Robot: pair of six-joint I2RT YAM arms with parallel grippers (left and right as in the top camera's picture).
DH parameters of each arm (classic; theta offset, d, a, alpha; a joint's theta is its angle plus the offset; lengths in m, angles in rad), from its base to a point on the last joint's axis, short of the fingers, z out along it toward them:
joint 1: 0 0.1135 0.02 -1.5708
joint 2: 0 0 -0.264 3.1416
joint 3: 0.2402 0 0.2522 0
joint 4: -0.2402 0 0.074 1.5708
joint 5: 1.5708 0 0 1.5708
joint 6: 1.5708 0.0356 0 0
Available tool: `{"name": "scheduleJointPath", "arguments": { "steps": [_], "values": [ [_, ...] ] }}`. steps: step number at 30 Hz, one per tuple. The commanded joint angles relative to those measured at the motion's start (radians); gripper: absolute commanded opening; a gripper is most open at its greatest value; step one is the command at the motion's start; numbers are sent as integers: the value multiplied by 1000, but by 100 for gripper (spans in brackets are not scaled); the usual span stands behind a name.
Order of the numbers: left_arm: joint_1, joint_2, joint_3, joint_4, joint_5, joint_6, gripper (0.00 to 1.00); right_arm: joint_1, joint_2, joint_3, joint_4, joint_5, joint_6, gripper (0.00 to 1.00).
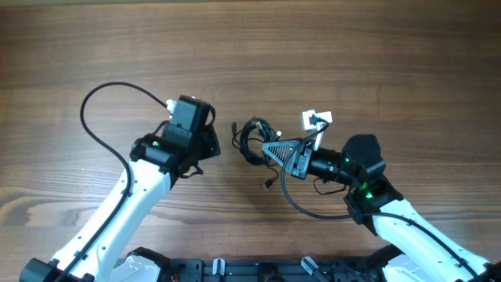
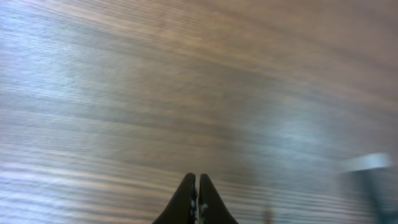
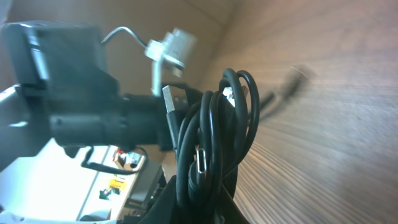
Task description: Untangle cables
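The cables (image 1: 252, 138) are a small bundle of thin black cords with plug ends, at the table's middle. My right gripper (image 1: 270, 147) is shut on the bundle; in the right wrist view the looped cords (image 3: 214, 134) rise from between its fingers (image 3: 199, 202), with a silver plug end showing. My left gripper (image 1: 210, 141) is shut and empty, a short way left of the bundle; in the left wrist view its closed fingertips (image 2: 196, 193) point at bare wood.
The wooden table (image 1: 313, 47) fills the view. A thick black arm cable (image 1: 102, 117) loops left of the left arm. A white connector (image 1: 315, 119) sits above the right wrist. The left arm's camera housing (image 3: 56, 81) shows in the right wrist view.
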Motion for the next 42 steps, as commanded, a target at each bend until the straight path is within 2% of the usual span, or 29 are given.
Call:
{"name": "scheduleJointPath", "arguments": {
  "steps": [1, 2, 3, 4, 7, 9, 10, 14, 19, 22, 23, 28, 34, 37, 38, 39, 42],
  "values": [
    [10, 6, 11, 74, 228, 37, 4, -4, 5, 16, -49, 52, -6, 6],
    [10, 6, 11, 96, 277, 44, 7, -4, 5, 16, -56, 57, -6, 6],
    [10, 6, 11, 104, 298, 43, 25, -4, 5, 16, -56, 62, -7, 6],
    [10, 6, 11, 116, 329, 37, 53, -4, 5, 16, -56, 66, -6, 6],
    [11, 6, 11, 116, 336, -113, 71, -4, 5, 16, -56, 80, -7, 6],
    [18, 6, 11, 109, 336, -282, 98, -4, 5, 16, -56, 79, -6, 6],
    [21, 6, 11, 107, 336, -366, 100, -4, 5, 16, -56, 79, -6, 6],
    [22, 6, 11, 115, 358, -668, 100, -4, 5, 16, -56, 79, -6, 6],
    [19, 6, 11, 119, 412, -887, 100, -4, 5, 16, -56, 79, 10, 6],
    [3, 6, 10, 118, 411, -967, 97, -4, 5, 16, -56, 79, 63, 6],
    [-4, 6, 10, 118, 410, -983, 95, -4, 5, 16, -56, 79, 78, 6],
    [-33, 7, 10, 110, 344, -986, 63, -4, 5, 16, -55, 74, 129, 6],
    [-43, 14, 10, 111, 323, -986, 46, -4, 5, 16, -52, 60, 173, 5],
    [-43, 15, 10, 111, 324, -986, 45, -4, 5, 16, -50, 52, 197, 4],
    [-44, 15, 10, 111, 324, -986, 51, -4, 5, 16, -47, 51, 215, 5],
    [-45, 15, 10, 111, 324, -986, 53, -4, 5, 16, -39, 51, 232, 5],
    [-51, 15, 10, 114, 324, -991, 52, -4, 5, 16, -2, 45, 259, 5]
  ]
}}
